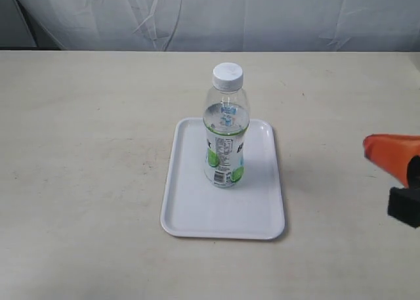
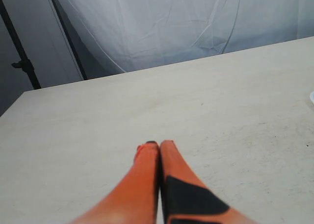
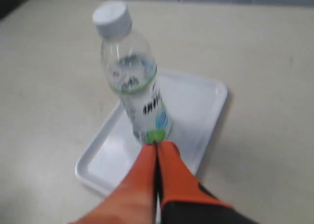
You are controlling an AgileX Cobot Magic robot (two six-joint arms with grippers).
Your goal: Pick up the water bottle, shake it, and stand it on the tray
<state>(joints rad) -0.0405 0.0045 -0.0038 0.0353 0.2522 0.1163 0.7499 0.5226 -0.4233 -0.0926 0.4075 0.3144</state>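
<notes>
The water bottle (image 1: 226,129) stands upright on the white tray (image 1: 190,211), near the tray's far half; it is clear with a white cap and a green-marked label. The right wrist view shows the water bottle (image 3: 133,79) and the tray (image 3: 100,158) just beyond my right gripper (image 3: 157,144), whose orange fingers are pressed together with nothing between them. In the exterior view that right gripper (image 1: 367,147) sits at the right edge, well apart from the tray. My left gripper (image 2: 158,144) is shut and empty over bare table, outside the exterior view.
A pale beige table (image 1: 85,149) carries everything. A white cloth backdrop (image 1: 210,14) hangs behind its far edge. A dark stand (image 2: 22,62) rises past the table's corner in the left wrist view.
</notes>
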